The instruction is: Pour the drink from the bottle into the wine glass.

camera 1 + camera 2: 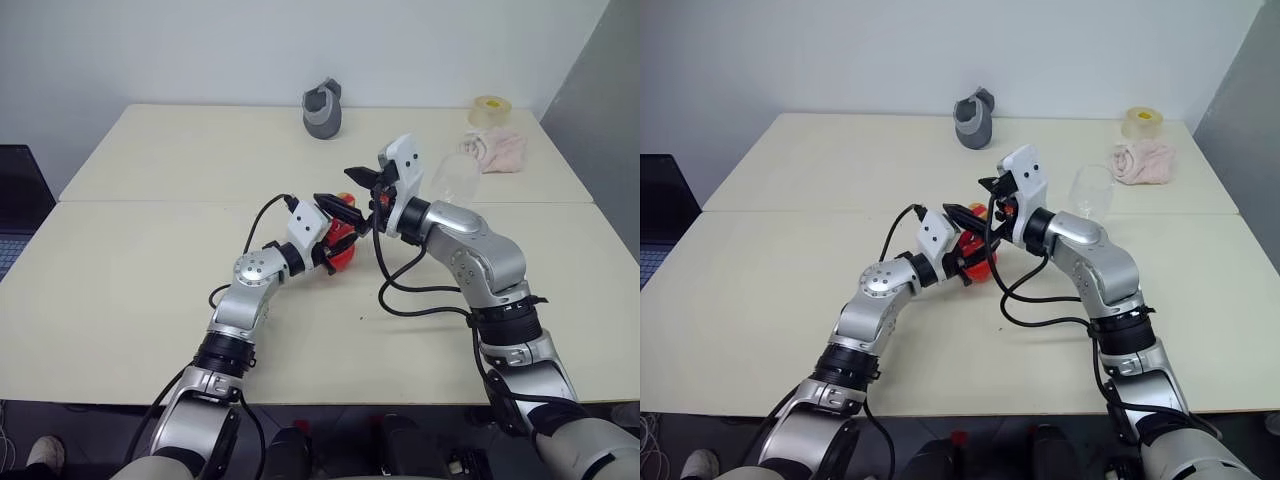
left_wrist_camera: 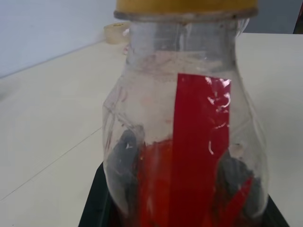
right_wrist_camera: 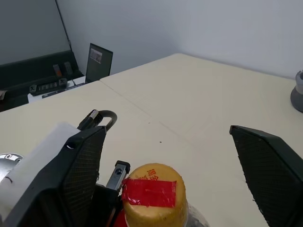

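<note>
My left gripper (image 1: 338, 226) is shut on the bottle (image 1: 342, 245), a small clear plastic one with a red label, held upright just above the table. In the left wrist view the red-orange drink (image 2: 156, 184) lies low in the bottle (image 2: 184, 118), and the dark fingers (image 2: 125, 158) show through its wall. My right gripper (image 3: 175, 161) is open. Its two fingers (image 3: 80, 175) stand apart on either side of the yellowish cap (image 3: 151, 196), which carries a strip of red tape. The clear wine glass (image 1: 1092, 190) stands upright behind my right arm.
A grey object (image 1: 322, 108) stands at the back middle of the table (image 1: 150, 290). A tape roll (image 1: 490, 110) and a pink cloth (image 1: 500, 150) lie at the back right, close to the glass. A dark laptop (image 1: 15, 205) sits beyond the left edge.
</note>
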